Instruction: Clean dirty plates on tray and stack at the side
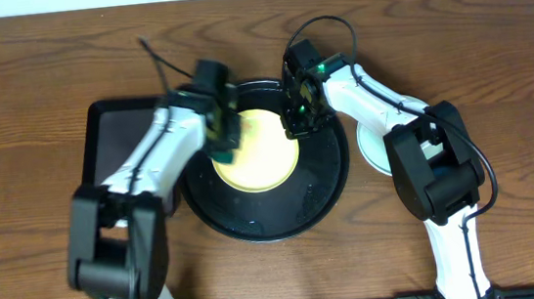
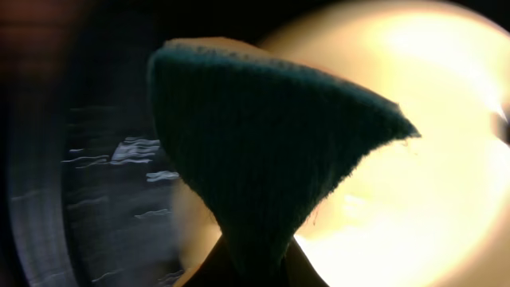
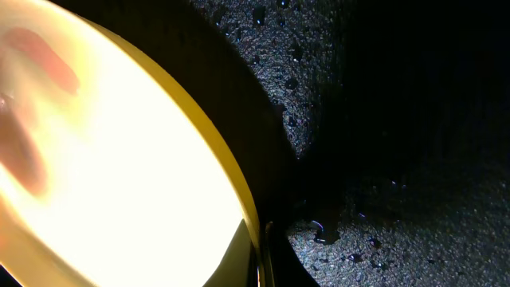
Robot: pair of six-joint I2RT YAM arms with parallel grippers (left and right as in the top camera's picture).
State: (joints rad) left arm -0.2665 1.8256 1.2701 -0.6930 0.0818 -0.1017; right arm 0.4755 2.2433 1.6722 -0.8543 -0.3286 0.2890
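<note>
The pale yellow plate lies on the round black tray. My left gripper is shut on a dark green sponge and holds it above the plate's left part. My right gripper is shut on the plate's right rim, one finger over and one under the edge. Reddish smears show on the plate in the right wrist view. A pale mint plate lies on the table to the right of the tray, partly under my right arm. I cannot tell whether another plate lies under it.
A smaller rectangular black tray lies left of the round tray, partly under my left arm. The round tray's floor is wet with drops. The wooden table surrounds both trays.
</note>
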